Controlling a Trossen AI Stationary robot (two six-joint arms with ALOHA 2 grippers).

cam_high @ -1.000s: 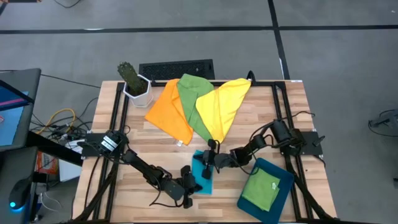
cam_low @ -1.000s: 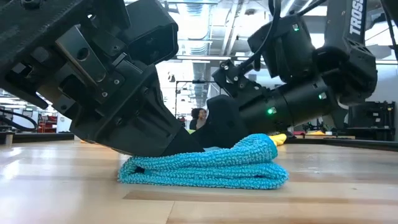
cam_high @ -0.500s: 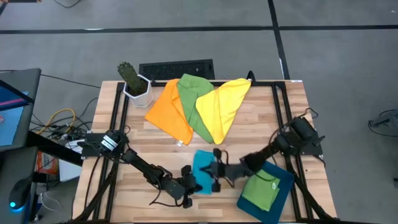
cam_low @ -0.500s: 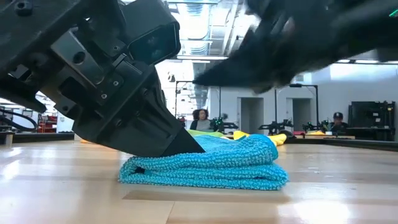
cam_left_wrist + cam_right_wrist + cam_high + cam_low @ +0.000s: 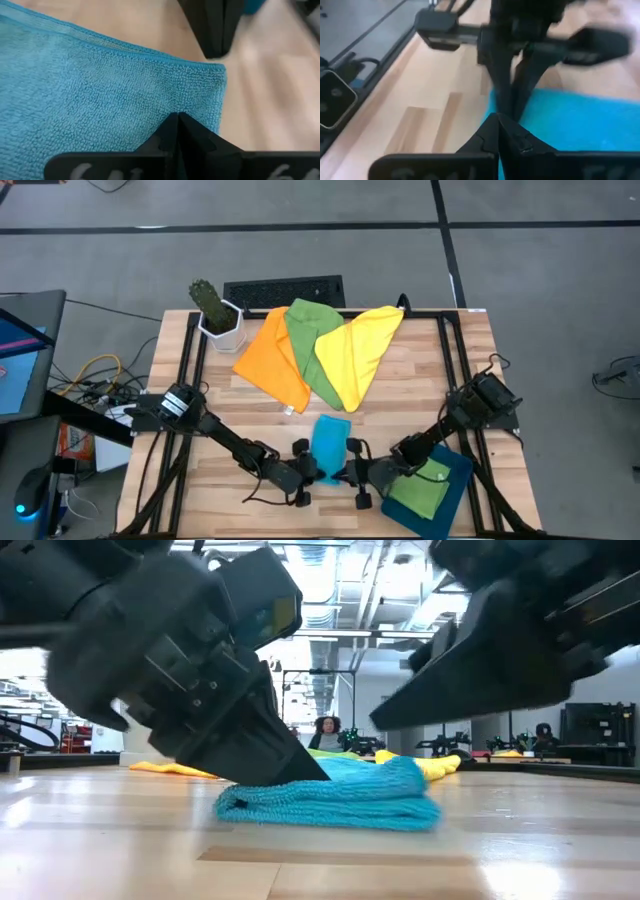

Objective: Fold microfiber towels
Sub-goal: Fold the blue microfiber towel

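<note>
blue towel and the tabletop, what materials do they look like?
Blue towel: soft looped microfiber or terry-type cloth, matte; the fuzzy nubby pile shows plainly in the left wrist view, with a stitched hem along its edge. Tabletop: wood, likely butcher-block planks with a smooth, slightly glossy finish; joined strips and grain are visible.

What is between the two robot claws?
The folded blue towel lies between the left gripper and right gripper, both shut at its edges. The high view shows it.
</note>
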